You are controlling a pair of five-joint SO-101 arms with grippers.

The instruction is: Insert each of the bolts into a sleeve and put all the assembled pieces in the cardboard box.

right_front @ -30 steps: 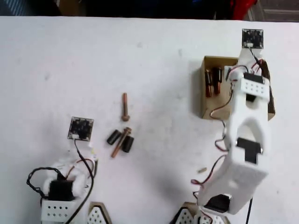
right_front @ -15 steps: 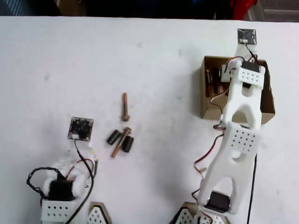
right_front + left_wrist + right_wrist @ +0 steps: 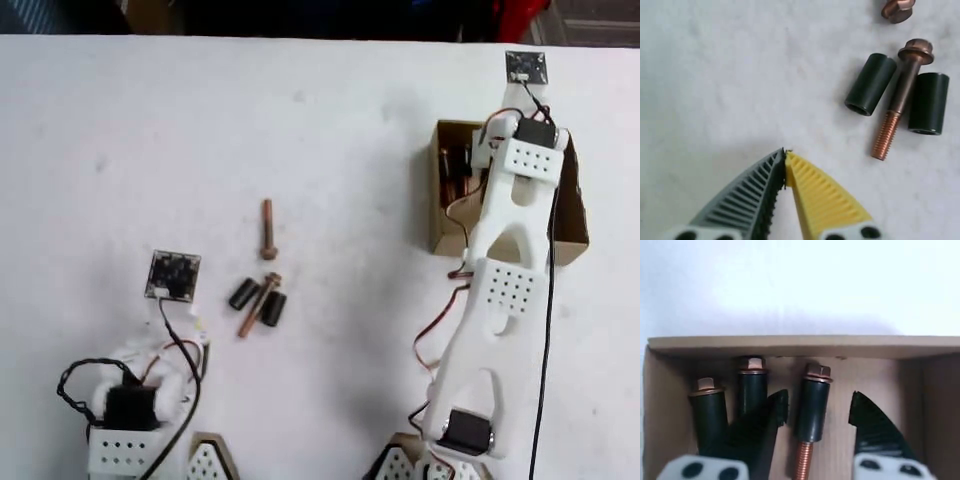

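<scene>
From the high view, one loose bolt (image 3: 267, 228) lies on the table (image 3: 150, 120). A second bolt (image 3: 259, 305) lies between two black sleeves (image 3: 243, 294), well apart from the cardboard box (image 3: 575, 215). The right arm (image 3: 510, 290) stretches over that box, and it has extended farther across it than a second ago. The loose parts have not shifted.

In the left wrist view, the left gripper (image 3: 785, 155) has its jaws together, near the bolt and sleeves. We judge the bolts stiff, dense and apt to roll, best pinched on the shank just under the head. The sleeves look rigid, smooth and light, so we would grip them across the middle.

In the right wrist view, the right gripper (image 3: 818, 397) has its jaws apart astride an assembled piece (image 3: 812, 405). That piece lies in the box beside two finished pieces (image 3: 752, 385).
</scene>
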